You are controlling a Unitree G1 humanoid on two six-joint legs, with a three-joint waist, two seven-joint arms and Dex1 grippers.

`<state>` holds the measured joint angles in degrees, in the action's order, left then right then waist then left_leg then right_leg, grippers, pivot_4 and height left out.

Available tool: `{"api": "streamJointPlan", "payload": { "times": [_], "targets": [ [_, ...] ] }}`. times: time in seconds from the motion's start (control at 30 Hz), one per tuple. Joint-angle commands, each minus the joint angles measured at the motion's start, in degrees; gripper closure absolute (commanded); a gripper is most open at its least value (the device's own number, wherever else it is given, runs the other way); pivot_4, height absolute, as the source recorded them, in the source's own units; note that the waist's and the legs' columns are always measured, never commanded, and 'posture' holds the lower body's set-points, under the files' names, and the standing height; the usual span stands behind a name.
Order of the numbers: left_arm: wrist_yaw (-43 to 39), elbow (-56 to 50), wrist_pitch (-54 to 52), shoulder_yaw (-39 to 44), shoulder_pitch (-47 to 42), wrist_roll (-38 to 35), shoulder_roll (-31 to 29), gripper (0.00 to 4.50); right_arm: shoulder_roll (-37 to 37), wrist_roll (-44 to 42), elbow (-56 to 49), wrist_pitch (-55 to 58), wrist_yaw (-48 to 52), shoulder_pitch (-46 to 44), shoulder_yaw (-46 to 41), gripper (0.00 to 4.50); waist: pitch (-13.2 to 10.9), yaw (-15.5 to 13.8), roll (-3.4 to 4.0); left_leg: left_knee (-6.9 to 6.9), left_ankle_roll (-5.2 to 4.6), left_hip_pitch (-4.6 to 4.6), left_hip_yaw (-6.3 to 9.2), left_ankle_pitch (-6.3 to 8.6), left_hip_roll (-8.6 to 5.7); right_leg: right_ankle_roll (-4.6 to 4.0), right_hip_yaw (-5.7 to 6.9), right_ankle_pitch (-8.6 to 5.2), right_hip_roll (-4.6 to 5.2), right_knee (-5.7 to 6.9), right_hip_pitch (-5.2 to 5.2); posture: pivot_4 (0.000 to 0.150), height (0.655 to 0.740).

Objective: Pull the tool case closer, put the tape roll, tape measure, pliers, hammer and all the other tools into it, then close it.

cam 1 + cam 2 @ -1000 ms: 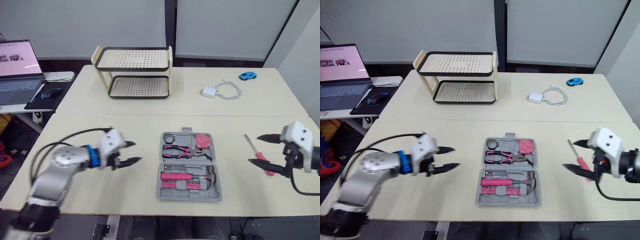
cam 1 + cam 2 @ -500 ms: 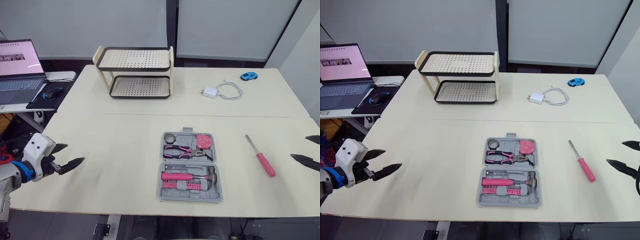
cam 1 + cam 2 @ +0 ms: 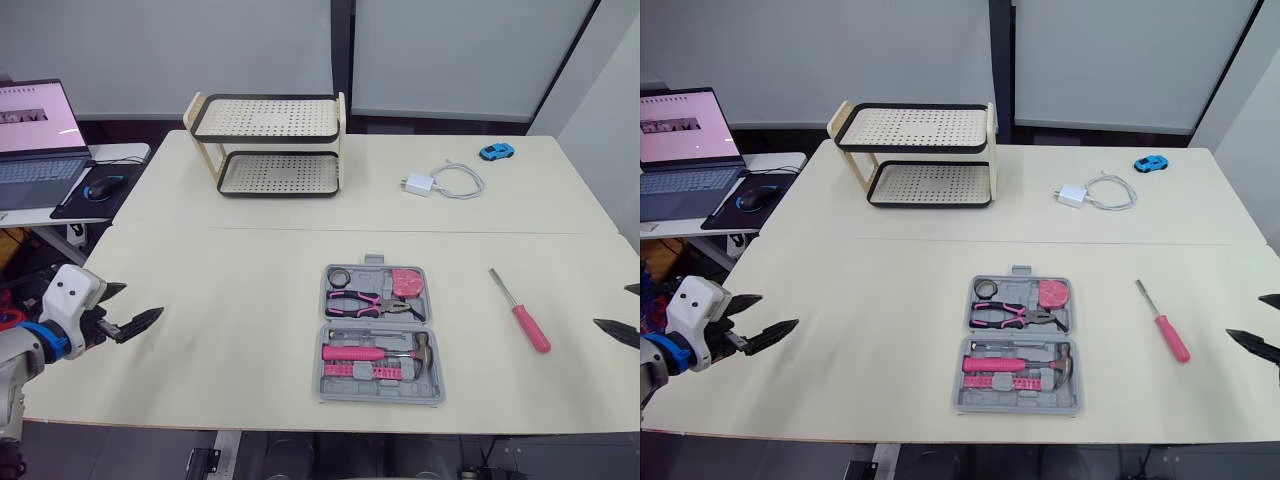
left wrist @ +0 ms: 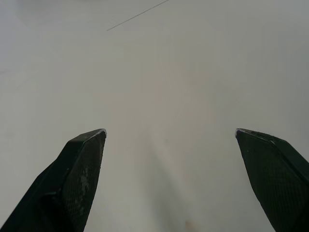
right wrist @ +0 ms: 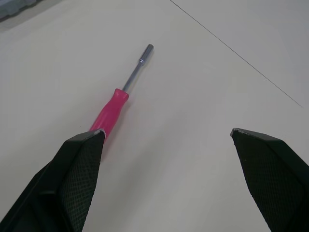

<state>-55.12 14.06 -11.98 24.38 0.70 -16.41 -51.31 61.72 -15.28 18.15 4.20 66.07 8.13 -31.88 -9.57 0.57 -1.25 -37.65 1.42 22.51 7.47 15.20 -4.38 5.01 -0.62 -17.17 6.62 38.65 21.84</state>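
Tool case (image 3: 378,322) lies open mid-table, long axis front-to-back; screwdriver (image 3: 522,314) beside it on the right, shaft pointing away. Left gripper (image 3: 140,302) and right gripper (image 3: 614,306) spread wide, holding nothing.

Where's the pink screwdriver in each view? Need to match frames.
Left eye view: screwdriver lies right of the open case, with its tip pointing away from the robot.
Right eye view: same spot, right of the case.
Right wrist view: it lies ahead of the open right gripper, handle nearest, shaft pointing away.
Shared landmark: the table seam, a thin line beyond the screwdriver's tip.
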Motion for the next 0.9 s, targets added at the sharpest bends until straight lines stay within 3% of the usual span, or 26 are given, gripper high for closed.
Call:
{"api": "streamJointPlan", "payload": {
  "times": [0.03,0.27,0.53,0.67,0.9],
  "targets": [
    [-0.33,-2.15,-0.94,0.53,-0.93,-1.49,-0.79,0.04,1.39,-0.35,-0.1,-0.9,-0.06,-0.27,-1.68,0.0,0.0,0.09,0.0,0.01,0.0,0.0,0.0,0.0,0.0,0.0,0.0,0.0,0.0,0.0,0.0,0.15,0.74],
    [-3.37,-14.29,-7.29,-2.34,-4.29,-6.73,-0.84,0.04,1.98,-1.04,-3.92,1.43,0.86,0.27,-2.13,0.0,0.0,0.1,0.0,0.01,0.0,0.0,0.01,0.0,0.0,0.0,-0.01,0.0,0.0,0.01,-0.01,0.15,0.74],
    [-6.78,-32.01,-18.78,-12.14,-15.32,-15.84,-0.98,0.04,4.45,-1.14,-7.98,3.65,3.92,-2.36,0.56,0.0,-0.01,0.46,0.01,0.0,0.01,0.01,-0.02,-0.01,0.0,0.0,-0.03,0.0,0.0,0.03,-0.02,0.15,0.74],
    [-7.07,-39.51,-22.56,-19.96,-23.26,-20.18,3.16,0.04,5.98,-0.79,-10.64,3.76,6.18,-4.76,4.19,0.0,-0.01,0.72,0.02,-0.05,0.02,0.01,-0.01,-0.01,0.0,0.0,-0.01,0.0,-0.02,0.03,-0.05,0.15,0.74],
    [-5.83,-44.37,-24.44,-27.14,-29.82,-23.5,9.83,0.04,7.84,-1.6,-14.8,5.62,9.37,-9.34,9.1,0.0,-0.04,1.19,0.09,-0.09,0.04,0.02,-0.03,-0.03,0.05,0.01,-0.02,0.0,-0.09,0.03,-0.07,0.15,0.74]
  ]
}}
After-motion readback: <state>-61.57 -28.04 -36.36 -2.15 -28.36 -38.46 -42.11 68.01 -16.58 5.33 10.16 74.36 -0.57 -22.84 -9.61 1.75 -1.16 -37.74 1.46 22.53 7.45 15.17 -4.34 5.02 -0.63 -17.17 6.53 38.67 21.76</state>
